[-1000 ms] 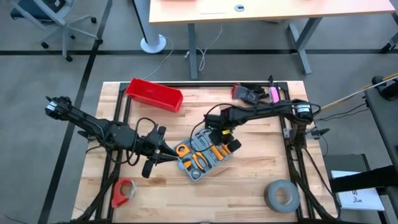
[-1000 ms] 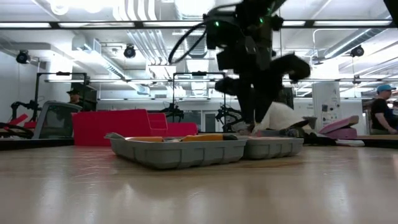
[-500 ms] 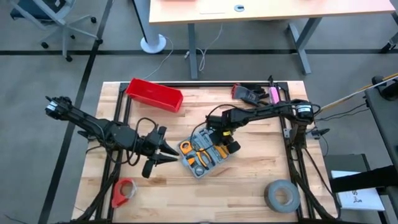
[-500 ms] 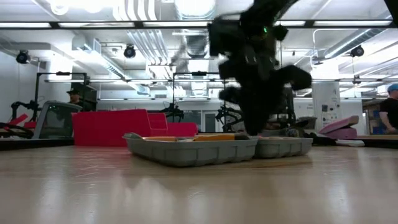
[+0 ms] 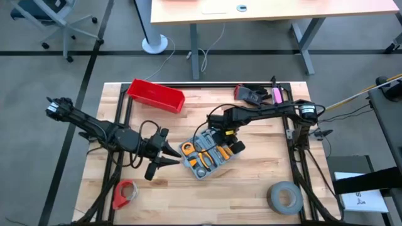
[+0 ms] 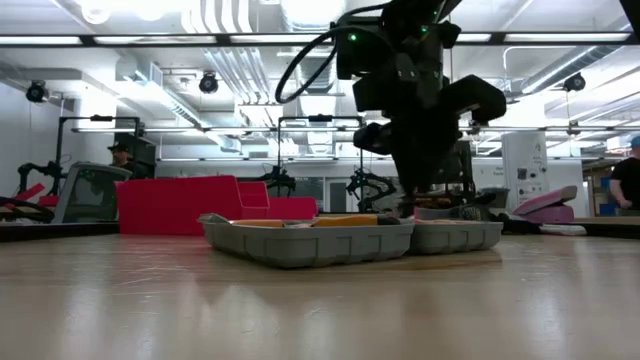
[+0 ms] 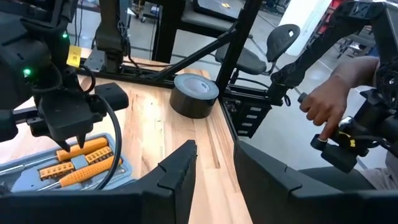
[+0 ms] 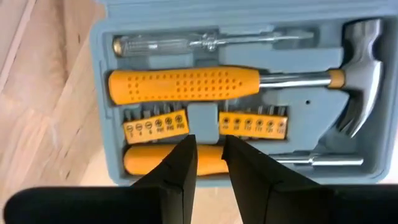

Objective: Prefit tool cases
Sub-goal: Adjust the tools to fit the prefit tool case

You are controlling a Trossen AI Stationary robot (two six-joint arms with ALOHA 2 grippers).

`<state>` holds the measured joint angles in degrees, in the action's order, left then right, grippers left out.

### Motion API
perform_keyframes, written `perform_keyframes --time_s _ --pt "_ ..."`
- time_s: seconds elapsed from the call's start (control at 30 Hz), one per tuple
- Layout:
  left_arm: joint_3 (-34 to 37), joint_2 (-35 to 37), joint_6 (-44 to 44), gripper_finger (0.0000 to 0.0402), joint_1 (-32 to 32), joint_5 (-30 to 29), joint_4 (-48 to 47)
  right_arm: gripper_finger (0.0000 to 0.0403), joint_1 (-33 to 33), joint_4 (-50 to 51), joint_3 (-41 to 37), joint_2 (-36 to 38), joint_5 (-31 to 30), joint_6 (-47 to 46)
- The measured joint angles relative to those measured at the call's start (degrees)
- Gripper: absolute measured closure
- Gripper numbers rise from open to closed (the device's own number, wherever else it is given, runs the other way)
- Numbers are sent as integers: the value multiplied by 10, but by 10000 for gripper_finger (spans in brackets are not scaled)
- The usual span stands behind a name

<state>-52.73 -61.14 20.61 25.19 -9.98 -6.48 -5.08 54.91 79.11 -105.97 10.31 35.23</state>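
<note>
The grey-blue tool case (image 5: 204,156) lies open and flat on the table's middle, holding orange-handled tools and a hammer (image 8: 357,93). My right gripper (image 5: 221,135) points down over the case's far half. Its fingers (image 8: 186,155) stand a narrow gap apart above an orange handle (image 8: 149,160); whether they touch it I cannot tell. In the low view this gripper (image 6: 420,205) hangs just over the case's rim (image 6: 300,240). My left gripper (image 5: 176,155) is level, high above the table near the case's left edge, open, with nothing between its fingers (image 7: 180,174).
A red bin (image 5: 156,95) stands at the far left. A grey tape roll (image 5: 284,196) lies near the right front corner and a red roll (image 5: 124,193) at the front left. Dark and pink tools (image 5: 257,94) lie at the far edge. A person's hand (image 7: 326,106) shows beyond the table.
The open case has slid a little toward the table's right edge and stays flat. My right gripper has kept just above it, shifting only slightly.
</note>
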Motion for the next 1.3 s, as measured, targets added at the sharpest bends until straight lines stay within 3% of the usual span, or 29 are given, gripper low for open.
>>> perform_keyframes --time_s 0.23,0.43,0.83,1.03,1.3 --pt "-2 1 -7 287 -2 -3 -1 326 1 38 1 3 2 -11" --pt "-5 -7 -7 287 -3 -56 -40 335 14 53 3 28 15 -32" --pt "-4 -91 65 287 -8 -71 -113 358 50 61 -4 72 21 -107" --pt "-4 -160 96 287 -7 -64 -116 344 42 48 -55 72 16 -147" --pt "-4 -236 100 287 -7 -60 -97 348 33 -43 -164 73 16 -166"
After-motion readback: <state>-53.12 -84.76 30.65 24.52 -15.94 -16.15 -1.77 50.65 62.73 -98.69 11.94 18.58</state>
